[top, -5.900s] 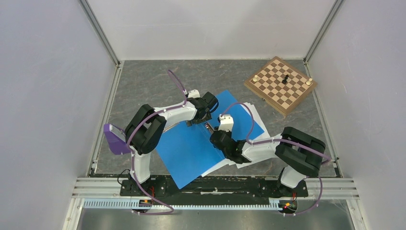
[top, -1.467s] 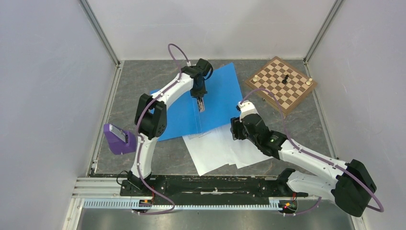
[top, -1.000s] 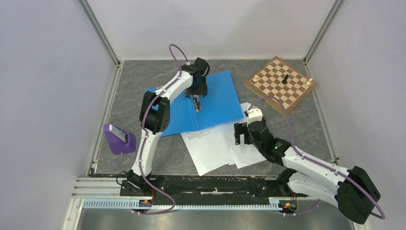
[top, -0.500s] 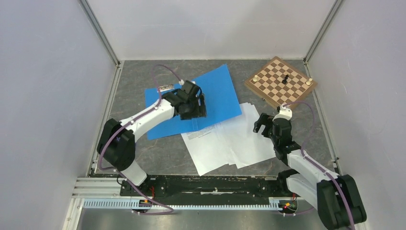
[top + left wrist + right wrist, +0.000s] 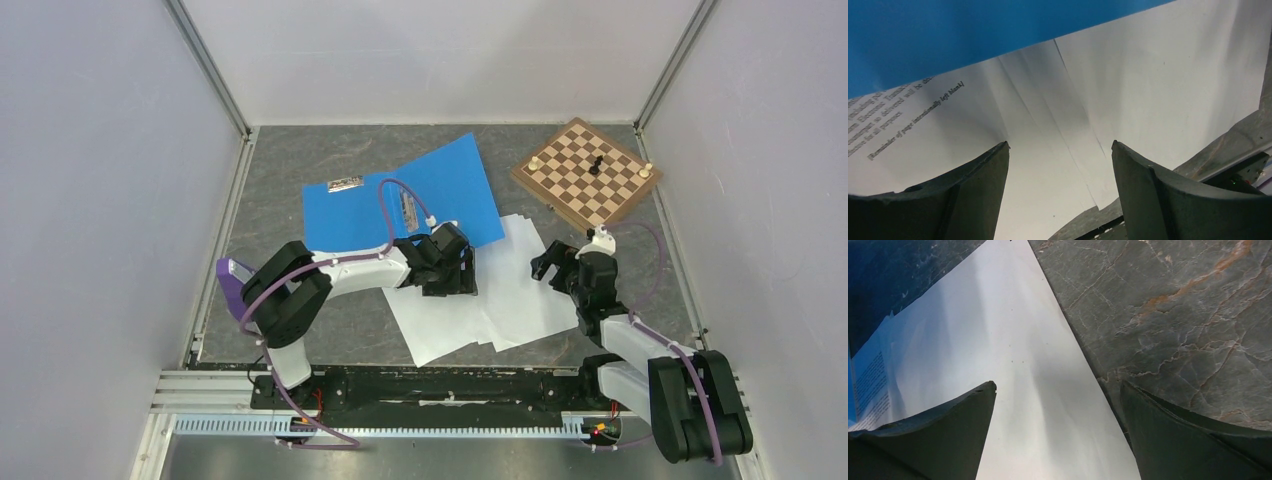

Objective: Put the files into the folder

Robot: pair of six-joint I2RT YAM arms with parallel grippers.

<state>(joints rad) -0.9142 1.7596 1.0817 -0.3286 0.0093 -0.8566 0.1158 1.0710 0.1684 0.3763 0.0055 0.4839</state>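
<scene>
Flat bright blue plastic folder lies spread open on the grey marble-look table, far-left of centre; pale spine strip w/ barcode sits at its far-left edge; metal clip shows bare near its middle

Loose stack of white paper files w/ small black print lies fanned flat on the table just near-right of the folder, not inside it; the stack's far-left part meets the folder's near edge; in the left wrist view the blue edge cuts across printed lines, so it appears to overlap the top sheet there

Left end effector hangs low over the stack's left part; its 2 fingers stand apart w/ only paper seen between them; contact w/ the paper can't be told

Right end effector is at the stack's right side, fingers apart too; the right wrist view shows the sheet's edge running between them, bare table to its right; the 2 end effectors are well apart

Wooden chessboard sits at the far-right corner w/ 1 black & 2 pale pieces on it, apart from the files; purple block stands at the table's left edge, beside the left arm's elbow
</scene>
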